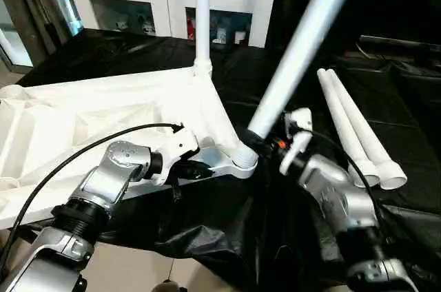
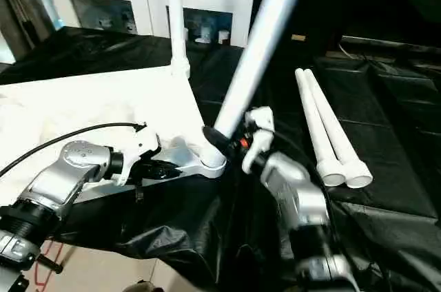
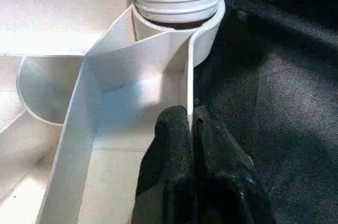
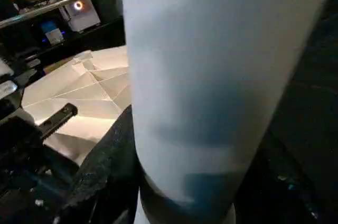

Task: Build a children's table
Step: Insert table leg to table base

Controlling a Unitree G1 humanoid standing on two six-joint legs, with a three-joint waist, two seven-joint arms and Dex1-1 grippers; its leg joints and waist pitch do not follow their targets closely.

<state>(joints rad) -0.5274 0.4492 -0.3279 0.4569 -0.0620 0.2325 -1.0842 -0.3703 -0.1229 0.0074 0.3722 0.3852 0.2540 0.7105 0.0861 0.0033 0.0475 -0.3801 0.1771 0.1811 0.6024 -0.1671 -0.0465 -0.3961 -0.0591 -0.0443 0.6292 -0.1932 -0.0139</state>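
My left gripper (image 3: 191, 129) pinches the table top's (image 1: 83, 120) rim. My right gripper (image 1: 256, 142), at three o'clock, seemingly clamps a leaning leg (image 1: 296, 51) in the corner socket (image 1: 242, 160).

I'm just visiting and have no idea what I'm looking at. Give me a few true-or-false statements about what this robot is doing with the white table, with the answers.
1. One leg already stands upright in a far corner of the upside-down tabletop. True.
2. The right hand holds a leg that leans in the near corner socket. True.
3. Four spare legs lie on the black cloth. False: two spare legs lie there, side by side.
4. The left hand hangs free above the table. False: its fingers pinch a rib wall of the tabletop near the socket.
5. The tabletop rests on bare wooden floor. False: it lies on black cloth.
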